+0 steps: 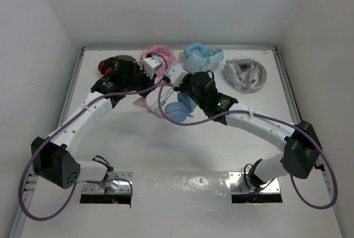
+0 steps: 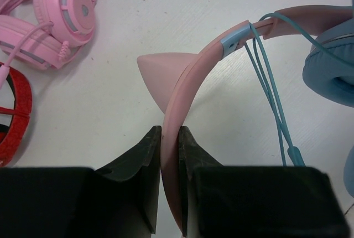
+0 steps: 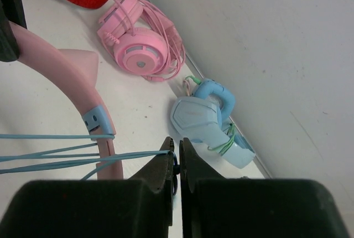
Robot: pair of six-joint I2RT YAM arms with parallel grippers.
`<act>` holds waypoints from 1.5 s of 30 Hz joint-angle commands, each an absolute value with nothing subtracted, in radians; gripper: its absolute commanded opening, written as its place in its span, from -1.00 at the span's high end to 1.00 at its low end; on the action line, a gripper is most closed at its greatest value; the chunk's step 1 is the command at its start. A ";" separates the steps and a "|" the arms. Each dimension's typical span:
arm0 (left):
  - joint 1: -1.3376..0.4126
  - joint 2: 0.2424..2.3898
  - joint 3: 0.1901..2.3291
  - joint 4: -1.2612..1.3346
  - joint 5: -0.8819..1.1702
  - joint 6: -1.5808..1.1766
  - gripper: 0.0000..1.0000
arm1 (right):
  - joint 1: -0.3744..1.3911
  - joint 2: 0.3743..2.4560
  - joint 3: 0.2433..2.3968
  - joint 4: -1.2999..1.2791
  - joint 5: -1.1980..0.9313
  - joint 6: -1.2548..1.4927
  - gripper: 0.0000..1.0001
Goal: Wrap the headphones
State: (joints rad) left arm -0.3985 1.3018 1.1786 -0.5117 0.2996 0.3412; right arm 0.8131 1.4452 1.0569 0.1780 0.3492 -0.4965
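The headphones have a pink cat-ear headband and light blue ear cups. My left gripper is shut on the headband just below a cat ear; in the top view it is at the back middle of the table. My right gripper is shut on the thin light blue cable. The cable runs taut in several strands to the headband and loops round it near its blue slider. In the top view the right gripper sits close beside the left one.
An all-pink pair, an all-light-blue pair, a red and black pair and a grey pair lie along the back wall. The pink pair lies close to the left gripper, and the blue pair lies just past the right fingertips.
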 commanded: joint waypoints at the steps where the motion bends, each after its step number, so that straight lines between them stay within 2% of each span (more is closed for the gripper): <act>1: -0.416 1.261 1.226 -0.609 0.471 0.379 1.00 | 0.738 1.454 1.075 0.196 0.514 -0.541 1.00; 6: -0.416 1.247 1.250 -0.635 0.514 0.367 1.00 | 0.669 1.470 1.032 0.170 0.457 -0.477 0.93; 11: -0.416 1.235 1.285 -0.657 0.545 0.333 1.00 | 0.611 1.488 1.026 0.123 0.328 -0.379 0.73; 12: -0.417 1.230 1.290 -0.657 0.546 0.327 1.00 | 0.607 1.488 1.020 0.129 0.316 -0.365 0.52; 18: -0.416 1.229 1.298 -0.655 0.528 0.308 1.00 | 0.606 1.479 0.977 0.133 0.267 -0.336 0.39; 20: -0.416 1.230 1.305 -0.655 0.517 0.305 1.00 | 0.604 1.473 0.968 0.136 0.250 -0.327 0.28; 21: -0.414 1.232 1.307 -0.657 0.511 0.301 1.00 | 0.598 1.465 0.953 0.140 0.247 -0.313 0.12; 24: -0.414 1.235 1.318 -0.657 0.497 0.290 1.00 | 0.566 1.457 0.928 0.137 0.215 -0.266 -0.11; 25: -0.414 1.235 1.321 -0.657 0.497 0.287 1.00 | 0.557 1.456 0.925 0.129 0.204 -0.252 -0.29; 28: -0.407 1.238 1.327 -0.652 0.500 0.279 1.00 | 0.506 1.454 0.905 0.101 0.144 -0.189 -0.52; 29: -0.405 1.238 1.328 -0.649 0.505 0.278 1.00 | 0.493 1.454 0.888 0.100 0.115 -0.161 -0.68; 34: -0.385 1.252 1.330 -0.627 0.528 0.262 1.00 | 0.417 1.445 0.835 0.123 0.031 -0.071 -0.80; 37: -0.364 1.276 1.338 -0.629 0.567 0.253 1.00 | 0.385 1.410 0.812 0.112 -0.115 -0.057 -0.89; 38: -0.351 1.291 1.341 -0.627 0.586 0.247 1.00 | 0.382 1.388 0.811 0.094 -0.206 -0.064 -0.98; 40: -0.347 1.301 1.345 -0.627 0.592 0.245 1.00 | 0.380 1.368 0.822 0.045 -0.251 -0.072 -0.98; 45: -0.307 1.316 1.342 -0.597 0.598 0.213 1.00 | 0.382 1.263 0.776 0.026 -0.175 -0.051 -0.98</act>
